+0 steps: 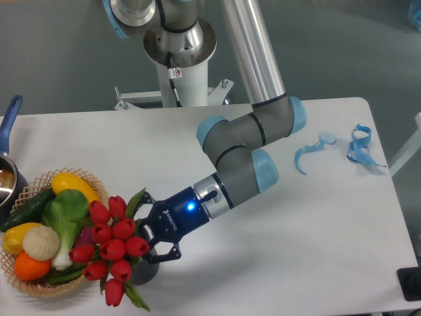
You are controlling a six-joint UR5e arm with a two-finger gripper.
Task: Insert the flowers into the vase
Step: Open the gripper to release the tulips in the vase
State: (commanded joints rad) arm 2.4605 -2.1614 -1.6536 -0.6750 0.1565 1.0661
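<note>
The flowers (112,249), a tight bunch of red tulips with green leaves, hang over the front left of the table. My gripper (150,232) is opening around their stems just to the right of the heads. The dark ribbed vase (143,272) stands right under the bunch, mostly hidden by the tulips and my fingers. Whether the stems reach into its mouth I cannot tell.
A wicker basket (29,191) of vegetables sits at the left, touching the bunch's edge. A blue-handled pot (8,131) pokes in at the far left. Blue ribbon scraps (358,146) lie at the back right. The arm's base (179,52) stands behind the table.
</note>
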